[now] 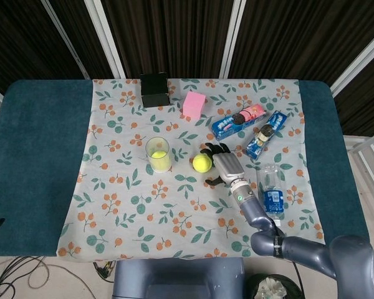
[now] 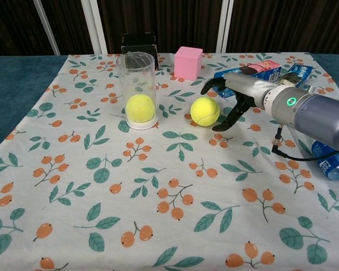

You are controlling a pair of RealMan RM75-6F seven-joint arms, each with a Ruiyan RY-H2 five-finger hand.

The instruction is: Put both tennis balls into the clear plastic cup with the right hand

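Observation:
A clear plastic cup (image 1: 157, 149) (image 2: 137, 73) stands upright on the floral cloth, with one tennis ball (image 1: 159, 162) (image 2: 139, 108) at its bottom. The second tennis ball (image 1: 202, 162) (image 2: 204, 110) lies on the cloth to the cup's right. My right hand (image 1: 223, 165) (image 2: 234, 96) is low over the table just right of this loose ball. Its fingers are spread and arched toward the ball, holding nothing. I cannot tell whether a fingertip touches the ball. Of my left hand, only a black fingertip shows, at the left edge of the head view.
A black box (image 1: 154, 90) (image 2: 139, 42) and a pink cube (image 1: 194, 104) (image 2: 188, 62) stand behind the cup. Two blue snack packs (image 1: 237, 121) (image 1: 265, 134) lie behind my right hand. A water bottle (image 1: 272, 190) (image 2: 327, 149) lies beside my forearm.

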